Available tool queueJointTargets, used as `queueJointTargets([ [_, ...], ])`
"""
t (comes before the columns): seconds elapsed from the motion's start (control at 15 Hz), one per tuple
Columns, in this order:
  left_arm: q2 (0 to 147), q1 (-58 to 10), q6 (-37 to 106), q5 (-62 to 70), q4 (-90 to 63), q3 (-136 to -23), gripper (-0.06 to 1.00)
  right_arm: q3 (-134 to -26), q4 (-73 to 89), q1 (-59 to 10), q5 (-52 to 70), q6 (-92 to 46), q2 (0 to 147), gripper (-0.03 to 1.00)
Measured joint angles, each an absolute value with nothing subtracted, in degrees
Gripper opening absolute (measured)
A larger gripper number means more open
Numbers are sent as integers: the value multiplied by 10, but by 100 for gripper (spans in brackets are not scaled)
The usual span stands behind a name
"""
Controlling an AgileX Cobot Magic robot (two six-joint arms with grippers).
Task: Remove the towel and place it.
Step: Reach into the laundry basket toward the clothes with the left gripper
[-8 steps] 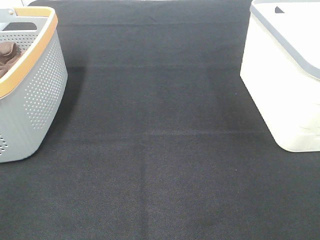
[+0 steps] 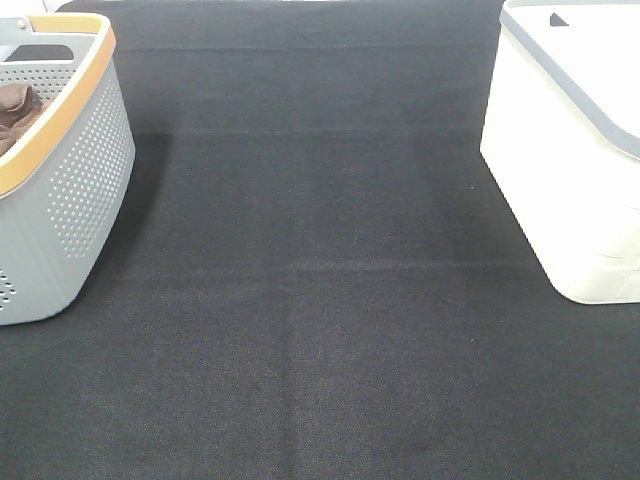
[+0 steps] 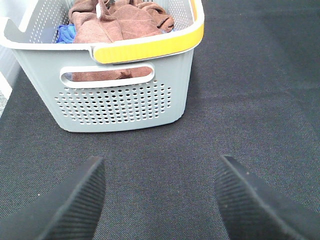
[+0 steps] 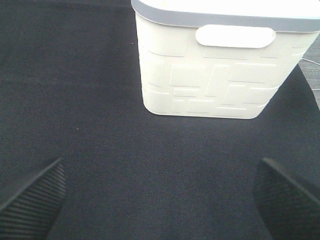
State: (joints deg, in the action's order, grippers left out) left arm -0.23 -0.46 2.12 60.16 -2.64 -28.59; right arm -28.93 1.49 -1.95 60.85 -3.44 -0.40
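1. Reddish-brown microfibre towel (image 3: 120, 20): lies crumpled inside the grey basket, heaped up to about rim height. More brown cloth shows through the handle slot in the basket's end wall. Cannot tell whether the heap is one cloth or several. The high view shows only a small part of it (image 2: 15, 108), at the frame's left edge.
2. A small pale tag (image 3: 102, 7) sticks up from the brown heap.
3. A blue fabric item (image 3: 65, 33) lies in the same basket, touching the towel and partly beneath it.
4. Grey perforated plastic basket (image 3: 120, 105) with a yellow-orange rim band: stands upright on the counter, at the far left of the high view (image 2: 70, 200).
5. Left jaws: partly open with nothing between them. The black ribbed fingers (image 3: 75, 200) are over bare counter, near the basket's handle end and not touching it.
6. Right jaws: spread wide and holding nothing, with ribbed fingers (image 4: 35, 200) over the counter, facing the white bin.
7. Cream-white plastic bin (image 4: 200, 85) with a grey rim and a raised rectangle pattern: stands upright at the right of the high view (image 2: 560, 180), well apart from the basket.
8. Counter (image 2: 320, 300): covered in black woven fabric.
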Motion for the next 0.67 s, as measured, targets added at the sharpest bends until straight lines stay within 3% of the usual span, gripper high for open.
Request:
queueJointTargets([
  [0.67, -2, -5, 21, 602, -26, -286, 61, -289, 15, -19, 608, -34, -4, 96],
])
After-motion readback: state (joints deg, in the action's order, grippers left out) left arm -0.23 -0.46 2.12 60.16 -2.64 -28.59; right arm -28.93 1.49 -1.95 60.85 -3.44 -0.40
